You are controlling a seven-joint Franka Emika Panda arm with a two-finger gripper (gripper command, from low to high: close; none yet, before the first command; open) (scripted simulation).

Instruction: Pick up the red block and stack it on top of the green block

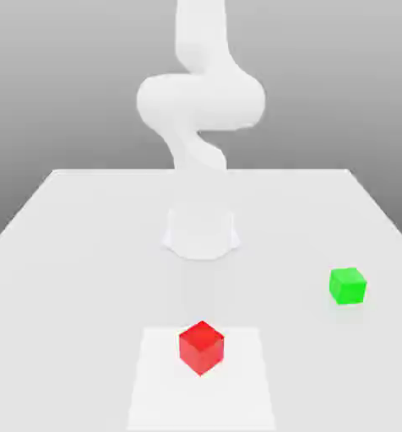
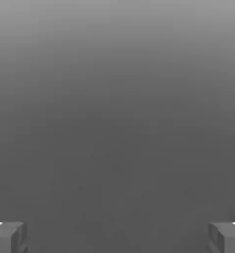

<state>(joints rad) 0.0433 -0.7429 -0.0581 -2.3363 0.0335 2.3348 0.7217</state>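
Red block (image 1: pixel 201 347): you find one bright cube, matte, resting on a paler square patch (image 1: pixel 154 388) of the desk (image 1: pixel 78 253), near the front edge and roughly central in the exterior view, turned so one corner faces you. Green block (image 1: pixel 348 285): one bright cube on the bare desk, well apart from the red one, toward the exterior view's right and further back. Arm (image 1: pixel 200 101): white, rising behind both cubes from a round base (image 1: pixel 201 234) at mid-desk. End effector (image 2: pixel 117 237): you see its two grey fingertips (image 2: pixel 8 237) spread wide in the hand view, with nothing between them.
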